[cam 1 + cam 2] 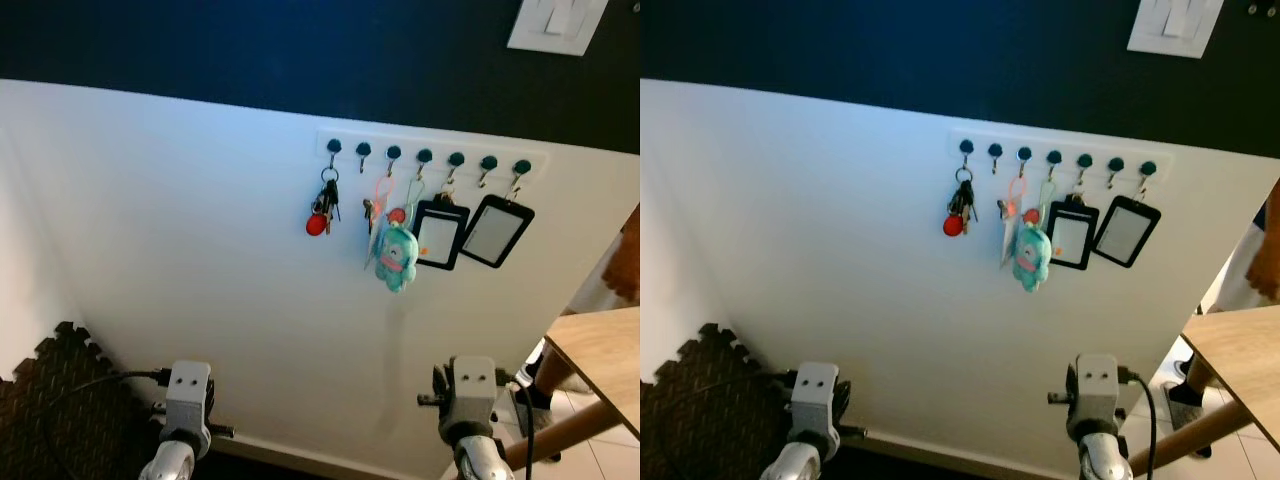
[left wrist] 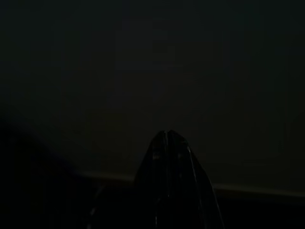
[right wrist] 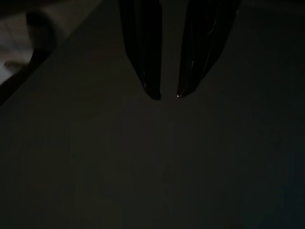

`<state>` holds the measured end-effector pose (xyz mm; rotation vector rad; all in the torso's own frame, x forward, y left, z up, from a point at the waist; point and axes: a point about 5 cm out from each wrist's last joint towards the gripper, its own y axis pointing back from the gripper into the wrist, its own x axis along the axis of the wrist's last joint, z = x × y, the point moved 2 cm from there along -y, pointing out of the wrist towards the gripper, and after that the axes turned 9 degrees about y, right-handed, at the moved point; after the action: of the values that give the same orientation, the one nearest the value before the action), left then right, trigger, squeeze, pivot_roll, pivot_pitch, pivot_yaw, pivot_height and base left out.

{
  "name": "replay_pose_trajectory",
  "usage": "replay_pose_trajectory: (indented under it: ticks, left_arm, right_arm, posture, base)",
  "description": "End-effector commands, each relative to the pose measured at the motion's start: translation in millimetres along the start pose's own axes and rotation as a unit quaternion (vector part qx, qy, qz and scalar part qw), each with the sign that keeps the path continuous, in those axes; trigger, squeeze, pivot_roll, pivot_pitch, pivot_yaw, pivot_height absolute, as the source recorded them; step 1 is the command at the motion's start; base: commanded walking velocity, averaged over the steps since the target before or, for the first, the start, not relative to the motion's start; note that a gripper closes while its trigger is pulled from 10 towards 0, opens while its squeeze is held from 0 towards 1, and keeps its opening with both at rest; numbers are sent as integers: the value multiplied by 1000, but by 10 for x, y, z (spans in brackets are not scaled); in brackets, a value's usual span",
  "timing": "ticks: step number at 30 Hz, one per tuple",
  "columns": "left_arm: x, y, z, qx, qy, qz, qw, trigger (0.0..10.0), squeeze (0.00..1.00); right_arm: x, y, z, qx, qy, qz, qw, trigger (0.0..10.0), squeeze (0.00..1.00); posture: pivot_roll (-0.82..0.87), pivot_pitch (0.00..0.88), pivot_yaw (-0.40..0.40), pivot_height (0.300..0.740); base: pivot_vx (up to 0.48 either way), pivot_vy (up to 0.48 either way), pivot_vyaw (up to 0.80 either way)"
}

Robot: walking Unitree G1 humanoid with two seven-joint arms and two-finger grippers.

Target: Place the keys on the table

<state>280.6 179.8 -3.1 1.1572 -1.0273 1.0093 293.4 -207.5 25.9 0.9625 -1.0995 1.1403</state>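
Nearest to you, both arms hang low in front of the wall. Your left gripper (image 2: 167, 143) points at the dim base of the wall, and in the dark left wrist view its two black fingers lie pressed together. Your right gripper (image 3: 167, 95) also faces the wall; its fingers (image 3: 143, 57) stand slightly apart with a narrow gap at the tips and hold nothing.

On the floor at your near left lies a dark foam mat (image 1: 45, 390) with a jigsaw edge. At your right, the corner of a wooden table (image 1: 605, 360) comes into view, one slanted leg beneath it; a person's shoe (image 1: 530, 385) rests on the tiles just beside that leg.

Farther off, on the white lower wall, a strip of hooks (image 1: 425, 155) runs left to right. The keys (image 1: 324, 205), with a red round fob, hang from the leftmost hook, well apart from the table. To their right hang a pink lanyard (image 1: 380, 200), a teal plush charm (image 1: 396, 257) and two black badge holders (image 1: 468, 234). Above, on the dark upper wall at far right, sits a white light switch (image 1: 557, 25).
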Motion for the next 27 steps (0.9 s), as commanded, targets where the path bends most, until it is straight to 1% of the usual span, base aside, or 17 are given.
replay_pose_trajectory:
  ticks: [1, 2, 3, 6, 7, 8, 10, 12, 13, 14, 15, 18, 19, 20, 21, 22, 27]
  left_arm:
    - [5, 3, 104, -23, 3, 8, 1000, 10000, 0]
    - [13, 1, 146, -36, 4, 10, 999, 10000, 0]
    - [13, 1, 146, -36, 4, 10, 999, 10000, 0]
    - [44, -2, 200, -53, 8, 17, 998, 10000, 0]
    - [44, -2, 200, -53, 8, 17, 998, 10000, 0]
    - [54, -5, 204, -54, 9, 19, 998, 10000, 0]
    - [54, -5, 204, -54, 9, 19, 998, 10000, 0]
    - [73, -14, 226, -61, 3, 22, 998, 10000, 0]
    - [73, -14, 226, -61, 3, 22, 998, 10000, 0]
    - [89, -18, 243, -67, -1, 25, 997, 10000, 0]
    - [89, -18, 243, -67, -1, 25, 997, 10000, 0]
    - [102, -19, 252, -71, -3, 26, 997, 10000, 0]
    - [110, -20, 257, -74, -5, 27, 997, 10000, 0]
    - [117, -20, 262, -76, -7, 28, 997, 10000, 0]
    - [119, -17, 263, -77, -9, 29, 997, 10000, 0]
    - [119, -17, 263, -77, -9, 29, 997, 10000, 0]
    - [122, -11, 263, -78, -15, 29, 996, 10000, 0]
  right_arm:
    - [72, -16, 63, -21, -14, 20, 999, 10000, 0]
    - [145, -34, 83, -28, -22, 38, 999, 10000, 0]
    - [145, -34, 83, -28, -22, 38, 999, 10000, 0]
    - [426, -91, 179, -49, -50, 97, 993, 10000, 0]
    - [426, -91, 179, -49, -50, 97, 993, 10000, 0]
    - [517, -110, 225, -58, -54, 114, 990, 10000, 0]
    - [517, -110, 225, -58, -54, 114, 990, 10000, 0]
    - [703, -159, 317, -71, -63, 144, 985, 10000, 0]
    - [703, -159, 317, -71, -63, 144, 985, 10000, 0]
    - [828, -190, 369, -77, -68, 163, 981, 10000, 0]
    - [828, -190, 369, -77, -68, 163, 981, 10000, 0]
    - [918, -218, 392, -76, -71, 174, 979, 10000, 0]
    - [970, -237, 395, -71, -73, 178, 979, 10000, 133]
    - [1031, -258, 389, -63, -72, 184, 978, 10000, 1000]
    - [1082, -279, 371, -53, -75, 188, 978, 10000, 1000]
    - [1082, -279, 371, -53, -75, 188, 978, 10000, 1000]
    - [1230, -346, 333, -24, -90, 195, 976, 10000, 1000]
  posture:
    - [60, 0, -77, 740]
    - [61, 0, -77, 740]
    - [61, 0, -77, 740]
    - [52, 3, -79, 740]
    - [52, 3, -79, 740]
    - [50, 4, -78, 740]
    - [50, 4, -78, 740]
    - [47, 9, -77, 740]
    - [47, 9, -77, 740]
    - [44, 13, -78, 740]
    - [44, 13, -78, 740]
    - [42, 17, -79, 740]
    - [42, 17, -80, 740]
    - [42, 17, -80, 740]
    - [43, 16, -81, 740]
    - [43, 16, -81, 740]
    - [46, 19, -85, 740]
  base:
    - [0, 0, 0]
    - [0, 0, 0]
    - [0, 0, 0]
    - [0, 0, 0]
    - [0, 0, 0]
    - [0, 0, 0]
    - [0, 0, 0]
    - [0, 0, 0]
    - [0, 0, 0]
    - [0, 0, 0]
    - [0, 0, 0]
    - [0, 0, 0]
    - [0, 0, 0]
    - [0, 0, 0]
    - [0, 0, 0]
    - [0, 0, 0]
    - [0, 0, 0]
